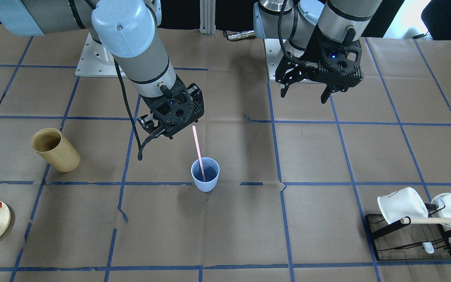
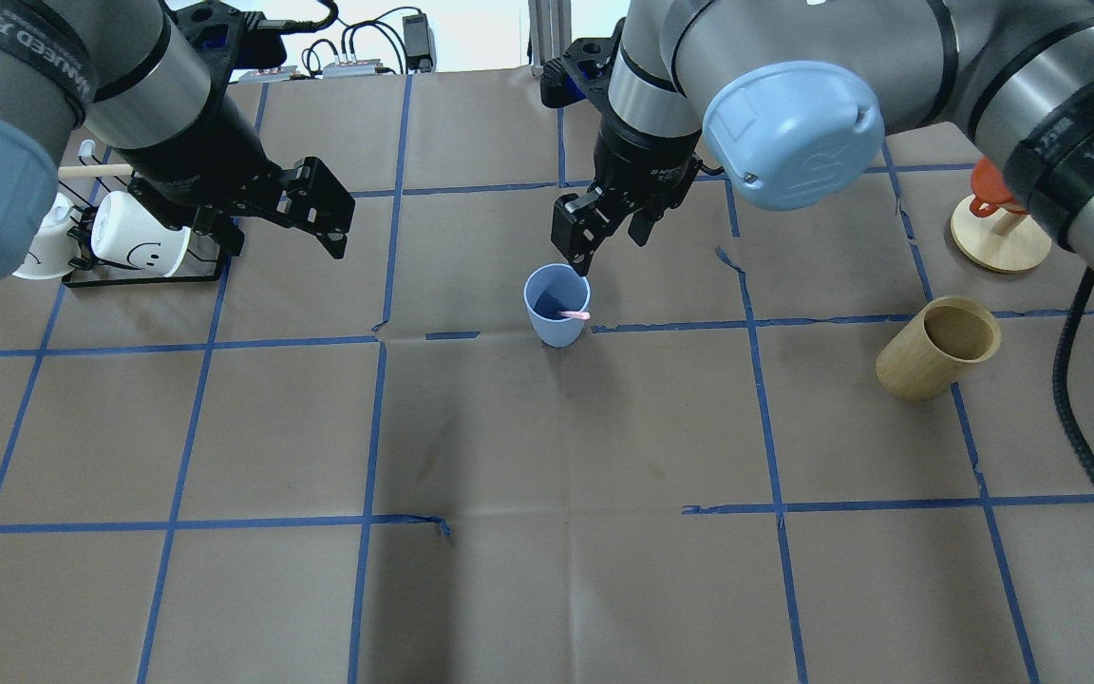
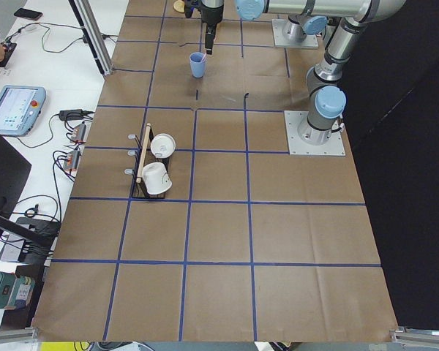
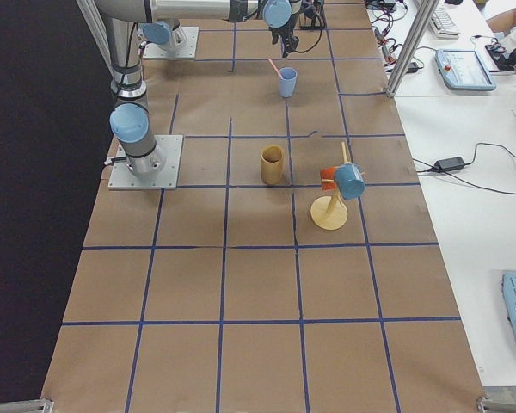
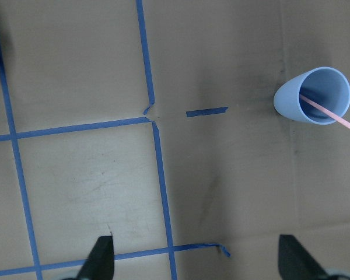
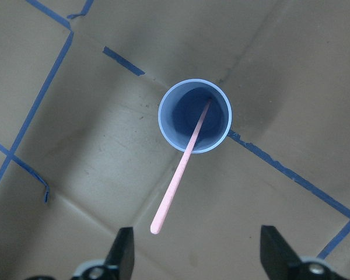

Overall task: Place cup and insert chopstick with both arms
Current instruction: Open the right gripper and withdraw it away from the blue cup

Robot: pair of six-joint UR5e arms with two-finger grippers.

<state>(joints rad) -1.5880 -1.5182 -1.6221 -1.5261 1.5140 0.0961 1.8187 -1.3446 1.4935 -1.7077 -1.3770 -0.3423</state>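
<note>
**Figure.** Both arms over the tabletop (image 2: 547, 570), with the task's two things already together.

We see the brown, blue-taped tabletop carrying the work near its middle, well away from every edge. The left end effector (image 1: 304, 93) hangs high, toward the tabletop's left end and well apart from the cup. Its jaws are spread wide and hold nothing. The right end effector (image 2: 607, 239) hovers just above and beside the cup on the robot's side. Its jaws are also spread, and the wrist view shows nothing between them.

The cup (image 1: 205, 176) stands upright on a blue tape line, mouth up. The chopstick (image 1: 197, 149) stands in it with its lower end on the cup's floor. Its shaft leans on the rim toward the robot's edge, and roughly half its length pokes out. Its free top end lies close under the right end effector, nearer one finger than the other, but touches neither.

We judge placement and insertion done, so the risk lies in the retreat. A low or sideways withdrawal could catch the free end on a finger. The stick would then lever against the rim and topple the cup, which looks light, or flick the stick out. A straight upward lift avoids this.
</note>
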